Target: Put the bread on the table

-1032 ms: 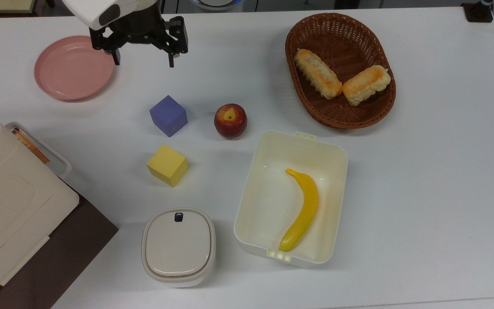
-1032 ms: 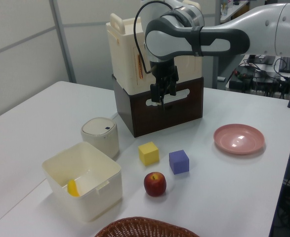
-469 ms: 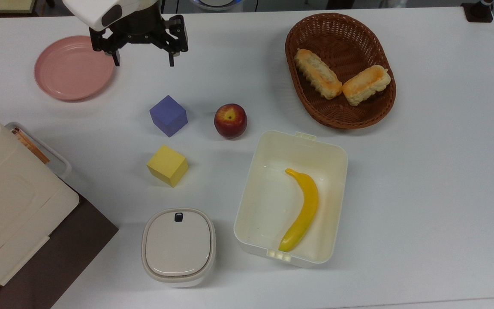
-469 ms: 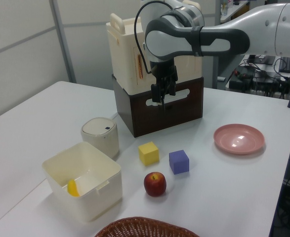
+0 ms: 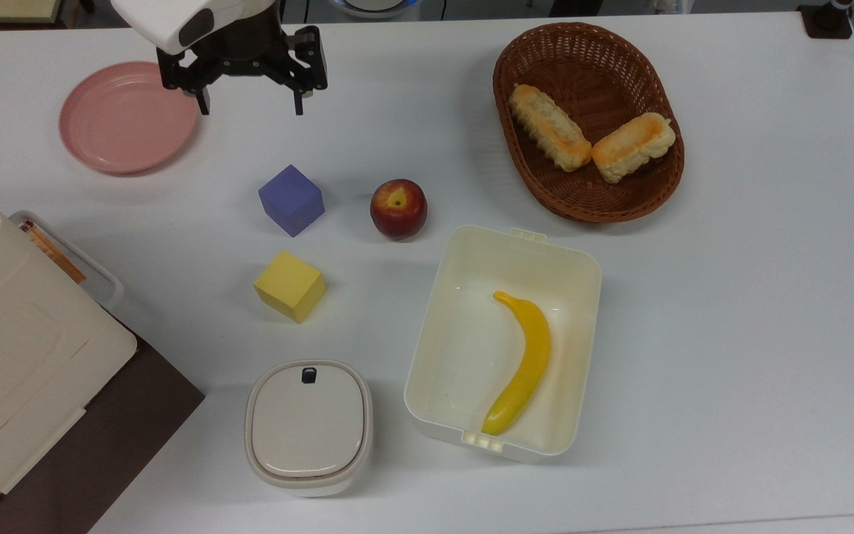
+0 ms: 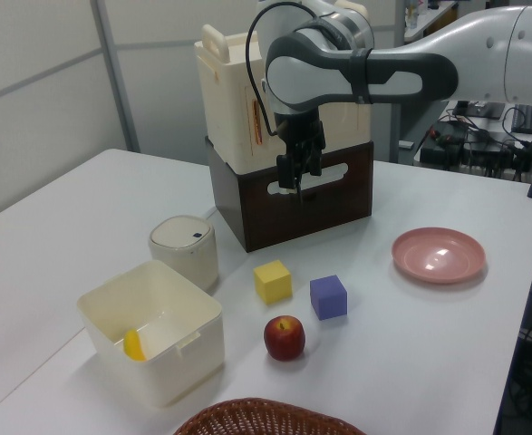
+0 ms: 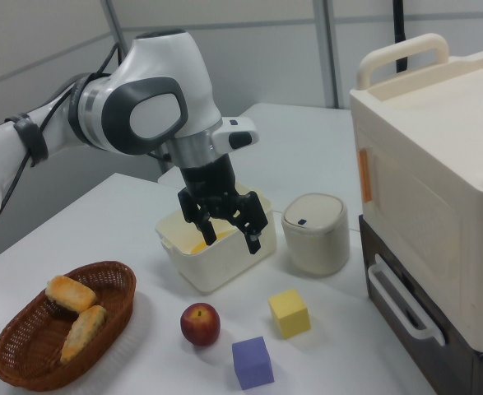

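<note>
two rolls lie in one wicker basket (image 5: 523, 44): the bread (image 5: 633, 147) at the top view's right, a longer roll (image 5: 548, 127) beside it. two foam cubes, one apple on the counter (image 5: 753, 297). the pincer (image 5: 249, 104) hangs released, pointing down, near the pink plate (image 5: 127, 117).

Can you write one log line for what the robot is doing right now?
gripper: jaws open, empty, in the air near pink plate | bread: in basket, untouched | table: free space | step: reach for bread

basket (image 5: 583, 200): brown woven wicker, rough
bread (image 5: 633, 147): in basket, smooth orange-golden top
table (image 5: 753, 297): beneath my basket, matt white
</note>
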`<control>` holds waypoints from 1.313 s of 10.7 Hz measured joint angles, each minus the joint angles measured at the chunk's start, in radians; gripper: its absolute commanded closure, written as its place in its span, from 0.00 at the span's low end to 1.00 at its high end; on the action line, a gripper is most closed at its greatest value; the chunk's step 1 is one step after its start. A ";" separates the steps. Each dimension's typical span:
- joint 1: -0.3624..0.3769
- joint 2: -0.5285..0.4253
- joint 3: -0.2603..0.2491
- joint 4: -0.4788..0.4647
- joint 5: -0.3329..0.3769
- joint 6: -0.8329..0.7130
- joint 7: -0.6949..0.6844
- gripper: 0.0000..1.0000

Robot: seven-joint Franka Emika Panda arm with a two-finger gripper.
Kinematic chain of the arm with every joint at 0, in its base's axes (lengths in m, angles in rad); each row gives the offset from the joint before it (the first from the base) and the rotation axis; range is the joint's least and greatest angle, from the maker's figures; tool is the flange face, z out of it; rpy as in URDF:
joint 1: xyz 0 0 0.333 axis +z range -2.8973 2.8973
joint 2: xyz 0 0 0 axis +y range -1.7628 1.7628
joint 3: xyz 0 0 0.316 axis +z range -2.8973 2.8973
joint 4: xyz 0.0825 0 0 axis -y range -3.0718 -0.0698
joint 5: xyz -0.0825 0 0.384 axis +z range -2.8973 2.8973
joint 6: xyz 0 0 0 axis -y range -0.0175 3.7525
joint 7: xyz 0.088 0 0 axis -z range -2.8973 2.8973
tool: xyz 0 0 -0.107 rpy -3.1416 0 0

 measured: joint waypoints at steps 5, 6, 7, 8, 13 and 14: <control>0.022 -0.035 0.013 -0.057 0.019 0.000 -0.001 0.00; 0.026 -0.052 0.037 -0.074 0.032 0.000 -0.001 0.00; 0.023 -0.068 0.074 -0.089 0.037 0.000 -0.001 0.00; 0.021 -0.080 0.116 -0.104 0.039 0.000 -0.001 0.00; -0.027 -0.068 0.386 -0.144 0.041 0.000 0.018 0.00; -0.014 -0.052 0.420 -0.149 0.043 0.000 0.039 0.00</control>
